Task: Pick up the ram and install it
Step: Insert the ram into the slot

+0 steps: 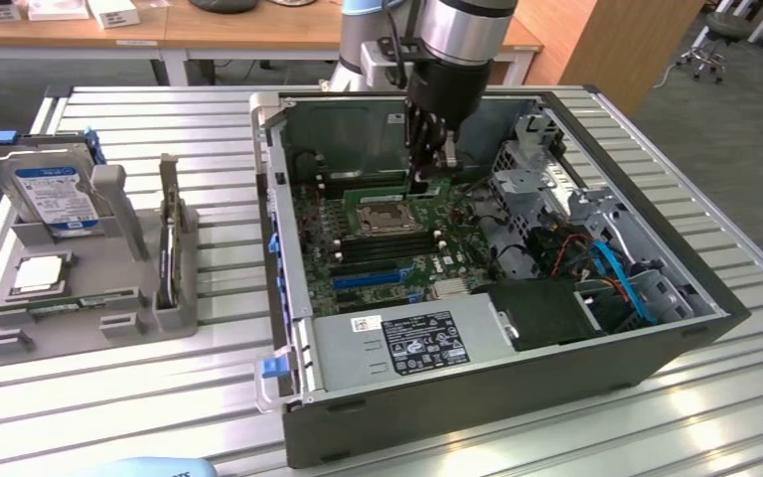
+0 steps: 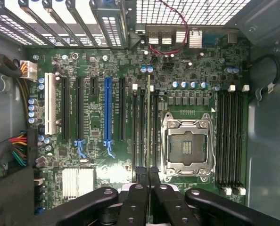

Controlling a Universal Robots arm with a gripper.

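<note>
My gripper [image 1: 424, 181] reaches down into the open computer case [image 1: 488, 397], over the motherboard [image 1: 355, 253]. It is shut on the ram [image 2: 148, 122], a thin green stick seen edge-on in the wrist view, running away from the gripper [image 2: 148, 175]. The stick lies lengthwise along the black memory slots [image 2: 141, 127] beside the CPU socket [image 2: 187, 146]. In the exterior view the ram [image 1: 369, 179] shows as a green strip just behind the socket [image 1: 384, 221]. Whether it sits in a slot or hovers just above, I cannot tell.
A second bank of memory slots [image 2: 229, 136] lies on the socket's other side. A drive cage with blue cables [image 1: 607, 268] and the power supply [image 1: 415, 343] crowd the case. On the exterior view's left, a grey tray [image 1: 116, 288] carries a hard drive [image 1: 53, 194] and a silver CPU chip [image 1: 40, 273].
</note>
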